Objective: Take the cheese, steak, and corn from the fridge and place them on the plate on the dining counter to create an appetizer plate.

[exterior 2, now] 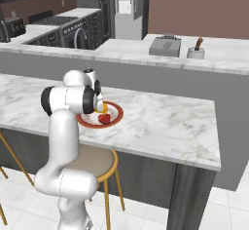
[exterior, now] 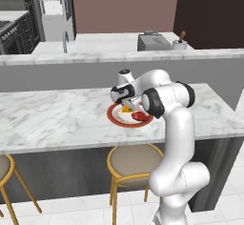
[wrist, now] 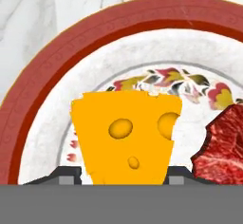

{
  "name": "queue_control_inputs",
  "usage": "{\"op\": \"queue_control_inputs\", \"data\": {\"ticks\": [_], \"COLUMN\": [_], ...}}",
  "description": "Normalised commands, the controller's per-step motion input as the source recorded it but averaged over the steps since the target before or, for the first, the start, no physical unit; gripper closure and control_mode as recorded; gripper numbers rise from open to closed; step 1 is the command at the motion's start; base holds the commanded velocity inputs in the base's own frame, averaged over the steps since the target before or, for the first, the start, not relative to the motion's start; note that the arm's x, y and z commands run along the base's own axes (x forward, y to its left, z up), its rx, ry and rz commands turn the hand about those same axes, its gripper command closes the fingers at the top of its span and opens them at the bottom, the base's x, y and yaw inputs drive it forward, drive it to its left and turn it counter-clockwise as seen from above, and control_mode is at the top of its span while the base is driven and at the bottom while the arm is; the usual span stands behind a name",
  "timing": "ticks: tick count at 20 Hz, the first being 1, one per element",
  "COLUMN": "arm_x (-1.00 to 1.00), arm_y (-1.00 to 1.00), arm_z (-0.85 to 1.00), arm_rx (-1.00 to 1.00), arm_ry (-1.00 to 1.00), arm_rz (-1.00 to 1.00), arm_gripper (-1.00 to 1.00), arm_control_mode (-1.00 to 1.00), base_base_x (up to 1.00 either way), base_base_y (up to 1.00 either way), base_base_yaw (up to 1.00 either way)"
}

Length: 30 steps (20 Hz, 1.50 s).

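- Hovering low over the plate (exterior: 114, 116) on the dining counter (exterior: 52, 117), the gripper (wrist: 122, 179) points down at the food.
- In the hand view the cheese (wrist: 127, 135) stands between the two finger tips, which sit at either side of its lower edge; whether the fingers (wrist: 67, 174) press on it or stand slightly off it I cannot tell.
- The cheese rests on the pale, flower-patterned centre of the plate, inside the red rim.
- The steak (wrist: 223, 147) lies on the plate just beside the cheese; from the base cameras it is the red piece nearer the counter's front edge.
- A round wooden-legged stool (exterior: 136, 164) stands under the counter below the plate.
- A toaster (exterior: 153, 41) sits on the far counter.
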Motion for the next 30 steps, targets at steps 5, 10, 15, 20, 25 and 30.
{"op": "queue_control_inputs", "data": {"ticks": [5,10,15,20,25,30], "arm_x": [-0.16,-0.64,-0.77,-0.79,-0.73,-0.82], "arm_y": [-0.01,-0.17,-0.38,-0.28,-0.13,-0.28], "arm_z": [0.17,0.25,0.37,0.69,0.89,0.57], "arm_rx": [0.0,0.0,0.0,0.0,0.0,0.0], "arm_ry": [0.0,0.0,-0.01,-0.1,-0.22,-0.2], "arm_rz": [-0.1,-0.13,-0.08,-0.01,0.04,0.22], "arm_gripper": [-1.0,-1.0,-1.0,-1.0,-1.0,-1.0], "arm_control_mode": [-1.0,-1.0,-1.0,-1.0,-1.0,-1.0], "base_base_x": [0.0,0.0,0.0,0.0,0.0,0.0], "base_base_y": [0.0,0.0,0.0,0.0,0.0,0.0], "base_base_yaw": [0.0,0.0,0.0,0.0,0.0,0.0]}}
